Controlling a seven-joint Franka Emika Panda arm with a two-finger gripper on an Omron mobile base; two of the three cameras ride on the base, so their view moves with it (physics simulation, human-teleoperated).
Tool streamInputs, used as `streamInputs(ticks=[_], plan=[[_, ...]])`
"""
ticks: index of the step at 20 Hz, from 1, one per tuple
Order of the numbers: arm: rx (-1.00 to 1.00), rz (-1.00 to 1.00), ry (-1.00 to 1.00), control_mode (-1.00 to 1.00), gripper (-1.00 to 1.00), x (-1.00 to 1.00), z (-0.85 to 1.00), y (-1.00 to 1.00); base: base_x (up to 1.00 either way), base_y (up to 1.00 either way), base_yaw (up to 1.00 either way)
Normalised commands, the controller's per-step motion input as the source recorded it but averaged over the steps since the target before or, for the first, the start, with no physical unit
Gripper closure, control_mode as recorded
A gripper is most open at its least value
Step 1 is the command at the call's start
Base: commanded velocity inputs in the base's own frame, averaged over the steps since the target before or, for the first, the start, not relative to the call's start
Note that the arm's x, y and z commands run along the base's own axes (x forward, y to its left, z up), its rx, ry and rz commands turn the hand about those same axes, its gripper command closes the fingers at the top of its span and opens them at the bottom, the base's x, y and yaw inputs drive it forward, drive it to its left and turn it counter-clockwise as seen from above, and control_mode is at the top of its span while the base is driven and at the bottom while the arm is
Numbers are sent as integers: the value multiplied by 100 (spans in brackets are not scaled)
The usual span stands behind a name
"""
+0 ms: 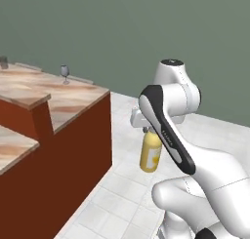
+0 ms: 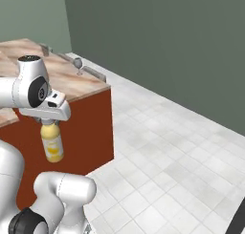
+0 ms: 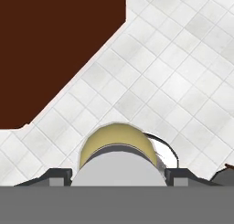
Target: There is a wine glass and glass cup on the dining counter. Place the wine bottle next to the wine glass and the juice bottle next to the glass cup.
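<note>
1. Clamping the juice bottle (image 2: 52, 147) at its grey cap, fingers (image 3: 57, 176) of the gripper (image 2: 49, 122) shut on either side
2. Hanging upright under the hand, clear above the pale tiled floor (image 2: 162, 152), off the end of the dining counter (image 1: 73, 99)
3. Standing on the counter's marbled top near the far edge, wine glass (image 1: 64, 73)
4. Sitting at the far left edge, possibly the glass cup (image 1: 4, 62), too cropped to be sure
</note>
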Motion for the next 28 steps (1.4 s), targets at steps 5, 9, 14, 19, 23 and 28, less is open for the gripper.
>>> streamInputs(ticks=[5, 9, 14, 19, 23, 28], plan=[[0, 0, 0, 100, 100, 0, 0, 0, 76, -42, 8], [0, 0, 0, 100, 100, 0, 0, 0, 77, -39, 10], [0, 0, 0, 100, 100, 0, 0, 0, 77, -36, 13], [0, 0, 0, 100, 100, 0, 0, 0, 77, -35, 16], [0, 0, 0, 100, 100, 0, 0, 0, 77, -34, 16], [0, 0, 0, 100, 100, 0, 0, 0, 77, -33, 19]])
